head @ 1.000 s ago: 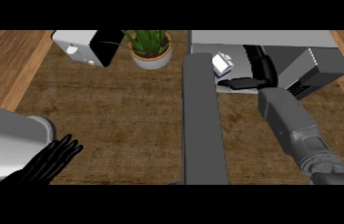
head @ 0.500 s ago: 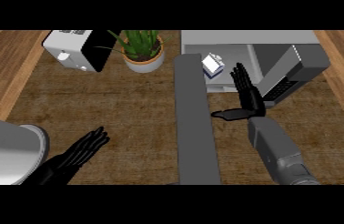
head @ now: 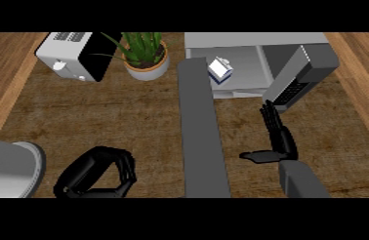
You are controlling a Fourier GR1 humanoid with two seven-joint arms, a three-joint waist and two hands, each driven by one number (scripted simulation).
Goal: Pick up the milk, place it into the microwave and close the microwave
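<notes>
Brown worktop [head: 108, 117], microwave [head: 245, 39] at far right, milk [head: 220, 70] inside (near its left side); right hand [head: 279, 136] has its fingers straight and thumb spread. Swinging the open door [head: 202, 136] could tip the milk.

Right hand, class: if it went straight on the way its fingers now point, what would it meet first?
The right hand has straight fingers aimed at the microwave's control panel, just ahead; that panel would probably come first, though height is hard to judge from above.
</notes>
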